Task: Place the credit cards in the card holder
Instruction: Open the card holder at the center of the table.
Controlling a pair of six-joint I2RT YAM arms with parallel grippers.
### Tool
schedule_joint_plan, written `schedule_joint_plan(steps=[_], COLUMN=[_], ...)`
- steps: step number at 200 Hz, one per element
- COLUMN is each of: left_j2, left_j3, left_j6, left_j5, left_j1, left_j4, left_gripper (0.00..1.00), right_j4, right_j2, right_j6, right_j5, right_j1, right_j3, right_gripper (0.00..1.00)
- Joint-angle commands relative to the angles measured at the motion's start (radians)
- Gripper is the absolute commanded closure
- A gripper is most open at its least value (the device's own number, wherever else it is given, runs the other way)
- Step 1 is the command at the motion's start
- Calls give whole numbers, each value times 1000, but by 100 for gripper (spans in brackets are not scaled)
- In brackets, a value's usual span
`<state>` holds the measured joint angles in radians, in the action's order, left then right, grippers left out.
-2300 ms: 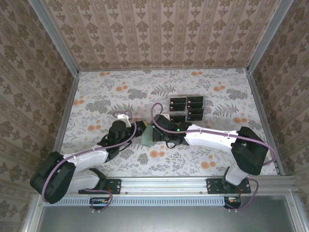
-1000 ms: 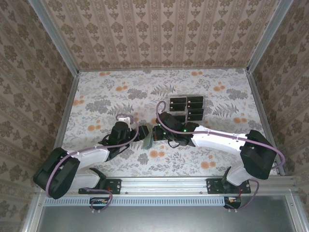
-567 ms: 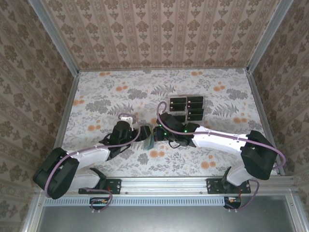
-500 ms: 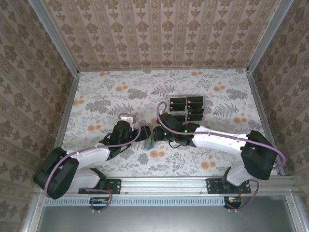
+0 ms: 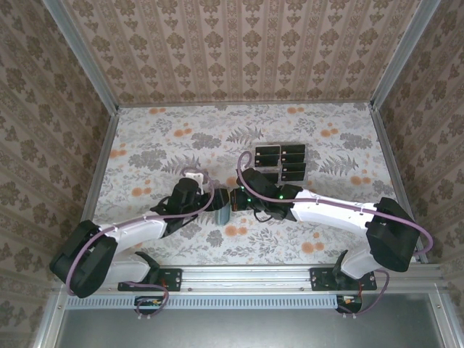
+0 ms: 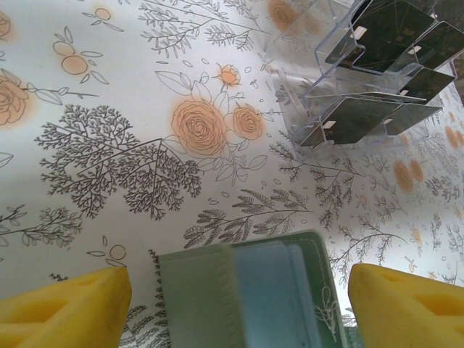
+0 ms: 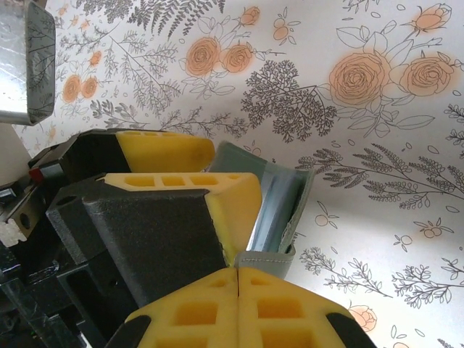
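Looking across the flower-printed tabletop (image 5: 145, 145), I find the clear plastic compartmented tray (image 6: 301, 51) just beyond the two wrists, with the small flat black credit cards (image 5: 290, 156) stacked in its slots. None of them is in the pouch yet.

Both arms meet in front of the tray. My left end effector (image 6: 235, 301) stands wide open, its yellow pads on either side of the flat grey-green stitched card holder (image 5: 222, 209) and clear of it. My right end effector (image 7: 238, 304) has its pads pressed together at the holder's lower edge, and I judge it is pinching a flap there, since the card holder stands on edge between the arms.

The card holder looks light and limp and bows in the grip, so I would brace it by its stitched spine rather than by a loose flap. The credit cards look thin, stiff and slick, best taken by an exposed short edge. The tray walls and the crowded wrists leave little room to reach.
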<state>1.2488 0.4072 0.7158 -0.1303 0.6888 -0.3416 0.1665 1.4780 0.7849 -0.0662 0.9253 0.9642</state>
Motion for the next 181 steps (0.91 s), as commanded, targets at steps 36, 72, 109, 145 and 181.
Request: schedule_joint_plan(steps=[36, 72, 109, 145, 181], left_j2=[-5, -36, 3, 27, 39], left_j3=[8, -14, -27, -47, -26], left_j6=[9, 25, 32, 42, 34], left_j5=[109, 182, 225, 256, 313], left_j1=[11, 10, 10, 9, 10], left_j4=[116, 214, 265, 271, 339], left_gripper=[24, 29, 37, 38, 36], right_j4=[-17, -60, -120, -154, -176], right_j2=[-38, -46, -15, 2, 23], right_j6=[9, 31, 48, 72, 101], right_j5=[-13, -16, -29, -54, -78], right_j1=[-19, -52, -92, -118, -133], right_j3=[-51, -129, -213, -282, -337], right_gripper=[100, 100, 100, 100, 100])
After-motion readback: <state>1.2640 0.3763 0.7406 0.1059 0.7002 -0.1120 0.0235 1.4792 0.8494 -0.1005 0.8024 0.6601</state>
